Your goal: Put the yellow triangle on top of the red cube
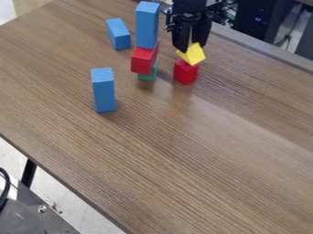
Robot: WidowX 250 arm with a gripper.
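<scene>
I'm seeing a yellow triangle (194,54), red cube (185,72), red block (143,60), green block (147,76), three blue blocks (104,91) and a brown, wood-grained desk (202,160).

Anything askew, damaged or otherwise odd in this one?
Yes, two things. The yellow block, at the claw, looks tilted over the red cube rather than flat. In the nearby stack, the long red block juts out past the green block under it. I see no damage.

Soft, even light is brightening the table (165,169), and a pale glare is stretching across its wood below and right of the claw (192,46). Faint shadow is gathering under the green block (148,76) left of the claw, its edges melting softly.
</scene>
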